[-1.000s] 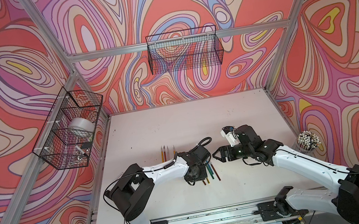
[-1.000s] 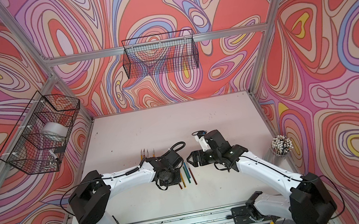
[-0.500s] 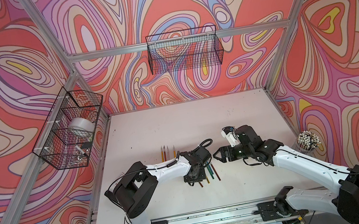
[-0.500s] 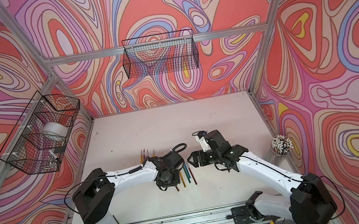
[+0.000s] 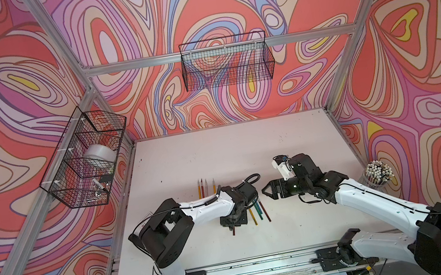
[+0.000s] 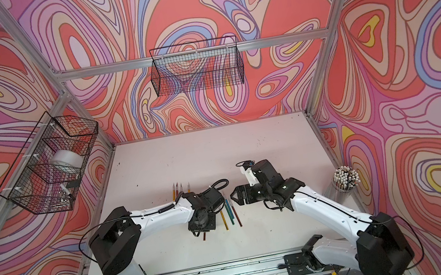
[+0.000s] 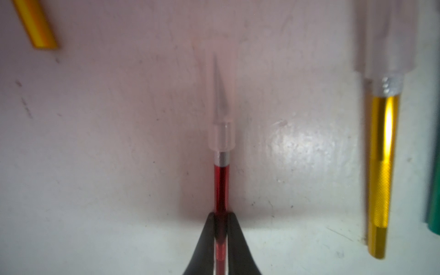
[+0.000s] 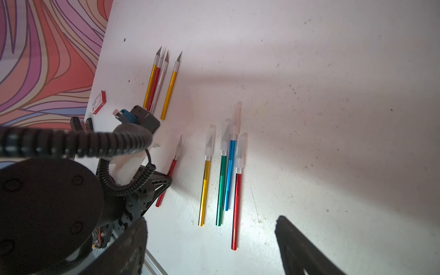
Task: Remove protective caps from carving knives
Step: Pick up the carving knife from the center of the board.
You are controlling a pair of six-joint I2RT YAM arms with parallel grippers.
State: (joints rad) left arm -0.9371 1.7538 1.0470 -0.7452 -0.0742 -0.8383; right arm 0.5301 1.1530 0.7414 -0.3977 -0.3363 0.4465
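Left gripper [image 7: 221,217]: jaws narrow, pinched on the handle of the red knife [image 7: 221,185], low centre of the left wrist view. The knife lies flat on the table [image 7: 95,166], and the pinch sits well back from the blade end. Cap [image 7: 221,133] is still on at centre frame, translucent, with the blade showing through.

Right gripper [image 5: 265,192]: jaws wide, nothing between them. It hovers right of centre in both top views, tips turned toward the left gripper.

Step, as I read it: secure the red knife and offer its capped end to the right gripper.
- The handle is thin, round and glossy, so it may roll or pivot in the pinch. Lift level and keep the axis steady.
- The right jaws should take the cap at its thick collar, not the flat part over the blade.
- Pull straight along the axis. A sideways tug would probably lever the knife out.

Room:
- Gold knife [image 7: 381,171], capped, lies parallel at the right of the left wrist frame, apart from the red one.
- Rise straight up before turning, so as not to sweep the capped row [image 8: 221,181].
- Four bare knives [image 8: 158,81] sit upper left in the right wrist view, near the table's edge, blades exposed. Keep clear.
- The upper half of the table in the top views is bare, which looks the best place for the hand-off.
- Cup [image 5: 377,175] stands at the right edge, well apart.
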